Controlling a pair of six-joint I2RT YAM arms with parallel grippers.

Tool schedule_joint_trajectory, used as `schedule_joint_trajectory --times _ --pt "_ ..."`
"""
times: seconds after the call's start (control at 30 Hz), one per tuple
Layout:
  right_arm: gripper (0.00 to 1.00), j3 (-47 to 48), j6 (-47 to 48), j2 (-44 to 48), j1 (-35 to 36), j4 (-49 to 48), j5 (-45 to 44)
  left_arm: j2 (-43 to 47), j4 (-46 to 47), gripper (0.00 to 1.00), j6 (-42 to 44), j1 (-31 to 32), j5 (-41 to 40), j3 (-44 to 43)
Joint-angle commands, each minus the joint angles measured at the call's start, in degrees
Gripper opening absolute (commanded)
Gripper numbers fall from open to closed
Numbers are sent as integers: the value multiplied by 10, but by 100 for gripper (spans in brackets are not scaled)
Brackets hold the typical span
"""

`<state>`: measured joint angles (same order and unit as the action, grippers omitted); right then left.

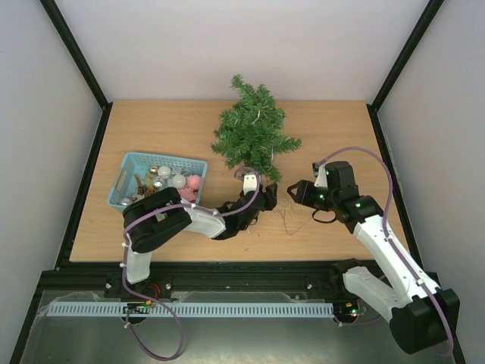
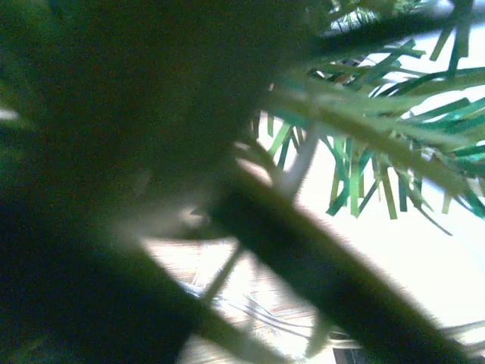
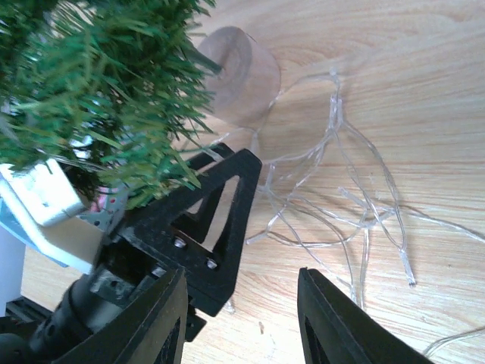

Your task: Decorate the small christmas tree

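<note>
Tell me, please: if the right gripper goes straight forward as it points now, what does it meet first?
Most likely the left gripper, whose black finger lies just ahead of the open right gripper, by the small christmas tree. Depth is unclear; it might pass beside it to the wooden base.

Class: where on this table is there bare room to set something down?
Bare wood lies behind the teal basket, and right of the small christmas tree to the far-right corner. Crowded: the tree's base, with left gripper, right gripper and wire lights.

The small christmas tree [image 1: 254,133], dark green and bristly, occupies the table's [image 1: 341,129] middle.
</note>
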<state>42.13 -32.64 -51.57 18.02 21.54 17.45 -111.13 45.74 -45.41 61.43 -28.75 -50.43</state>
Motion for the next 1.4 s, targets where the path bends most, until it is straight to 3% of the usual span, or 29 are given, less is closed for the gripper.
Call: schedule_joint_trajectory --times 0.0,0.17,0.5,0.77,1.1,1.37 --pt "41 -35 -12 -18 -6 -29 22 -9 -5 57 2 2 2 -10" --pt "41 -65 -10 -56 -8 -63 14 23 -138 64 0 1 39 -11" --pt "40 -52 4 -175 -8 -118 -15 166 -199 68 -9 3 87 110" --pt "37 -10 29 -269 -1 -124 -80 311 -343 67 -17 3 88 149" --pt "34 8 41 -312 30 -114 -113 484 -435 68 -16 3 75 191" --pt "32 -16 41 -313 50 -114 -133 554 -499 68 15 4 91 181"
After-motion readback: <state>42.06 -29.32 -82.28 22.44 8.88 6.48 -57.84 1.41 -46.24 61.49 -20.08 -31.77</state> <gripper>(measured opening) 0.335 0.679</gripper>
